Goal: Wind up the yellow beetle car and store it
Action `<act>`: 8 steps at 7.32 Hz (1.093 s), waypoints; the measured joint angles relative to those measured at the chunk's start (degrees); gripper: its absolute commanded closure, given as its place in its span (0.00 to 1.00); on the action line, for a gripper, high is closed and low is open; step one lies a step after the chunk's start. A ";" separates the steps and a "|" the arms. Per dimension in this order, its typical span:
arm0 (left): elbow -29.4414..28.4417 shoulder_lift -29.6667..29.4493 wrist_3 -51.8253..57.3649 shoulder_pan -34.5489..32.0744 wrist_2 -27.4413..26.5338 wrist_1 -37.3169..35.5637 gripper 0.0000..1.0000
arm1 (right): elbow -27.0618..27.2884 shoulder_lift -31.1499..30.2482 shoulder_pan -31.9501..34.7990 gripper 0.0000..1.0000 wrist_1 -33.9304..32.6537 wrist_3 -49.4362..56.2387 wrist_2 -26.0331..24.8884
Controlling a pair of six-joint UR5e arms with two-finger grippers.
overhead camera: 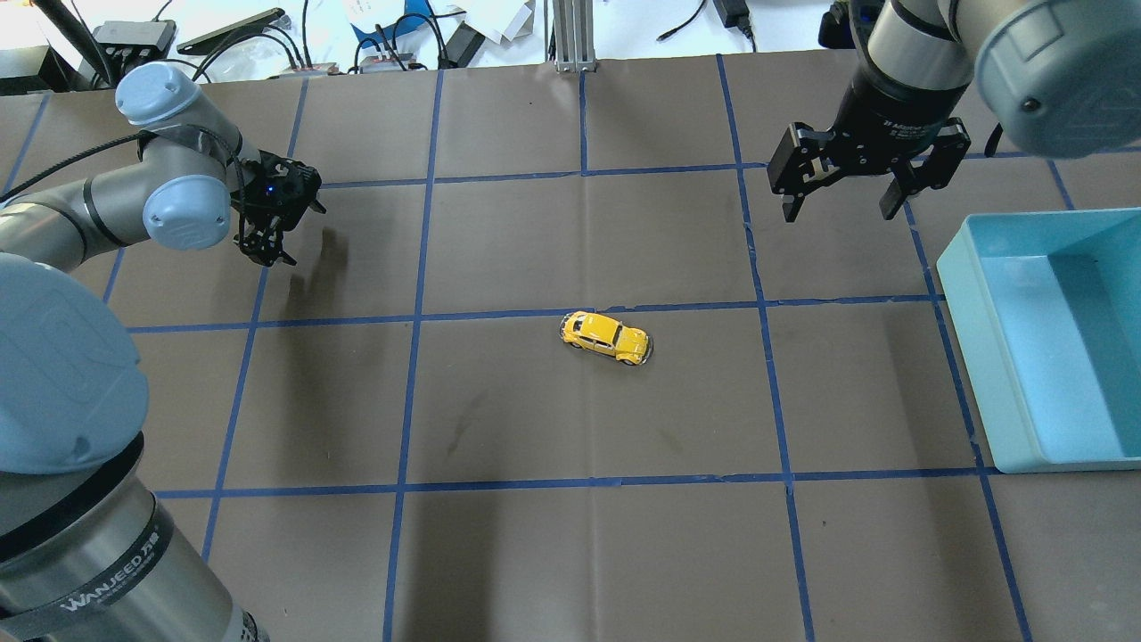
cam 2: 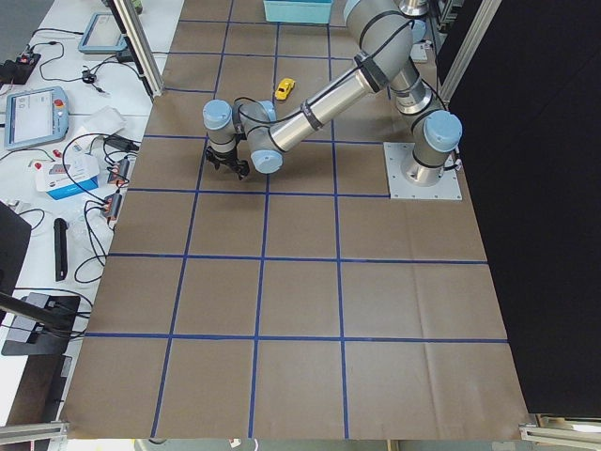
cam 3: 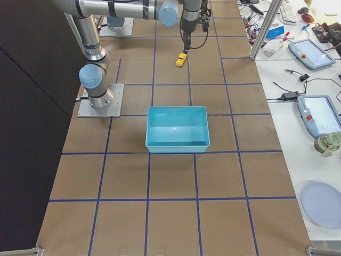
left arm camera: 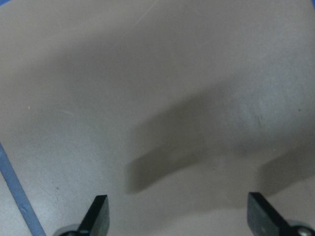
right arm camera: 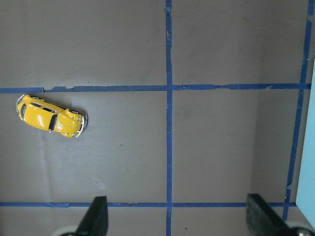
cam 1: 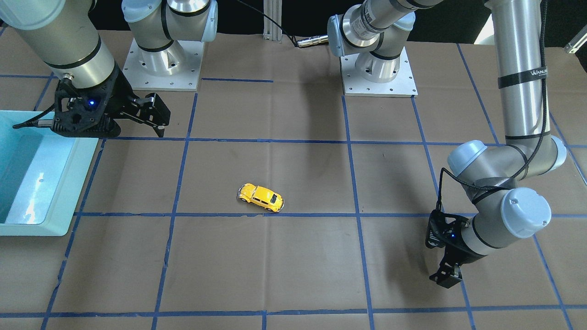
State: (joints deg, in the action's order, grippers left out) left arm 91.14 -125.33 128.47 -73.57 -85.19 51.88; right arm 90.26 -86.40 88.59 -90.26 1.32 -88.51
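The yellow beetle car [overhead camera: 607, 336] stands on its wheels on the brown table, near the middle; it also shows in the front view [cam 1: 260, 197] and at the left of the right wrist view [right arm camera: 50, 116]. My right gripper [overhead camera: 838, 201] is open and empty, raised above the table to the far right of the car, near the bin; its fingertips [right arm camera: 98, 214] frame the right wrist view. My left gripper [overhead camera: 266, 250] is open and empty, low over bare table far to the car's left; its fingertips [left arm camera: 101, 211] show only brown table.
A light blue bin [overhead camera: 1052, 339] stands empty at the top view's right edge; it also shows in the front view [cam 1: 32, 174]. Blue tape lines [overhead camera: 588, 312] grid the table. Both arm bases [cam 1: 378, 68] sit at the robot's side. Cables and devices lie beyond the far edge.
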 measured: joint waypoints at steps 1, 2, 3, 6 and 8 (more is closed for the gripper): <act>0.00 0.18 -1.14 0.00 -0.04 0.20 0.00 | 0.00 0.00 0.00 0.00 -0.02 0.00 0.00; 0.00 0.42 -2.48 0.00 -0.06 0.54 0.00 | 0.00 0.00 0.00 0.00 -0.06 0.00 0.00; 0.00 0.63 -4.33 0.00 -0.09 0.74 0.00 | 0.00 0.00 0.00 0.00 -0.08 0.00 -0.02; -0.16 1.88 -13.09 0.00 -0.23 0.88 0.00 | 0.00 -0.02 0.00 0.00 -0.17 0.00 -1.88; -0.52 3.27 -19.89 0.00 -0.24 0.94 0.00 | 0.00 -0.08 0.05 0.00 -0.18 -0.06 -2.25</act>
State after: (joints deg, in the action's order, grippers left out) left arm 90.62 -122.06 108.58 -73.57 -85.43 52.81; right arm 90.26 -86.47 88.65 -90.44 1.26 -90.76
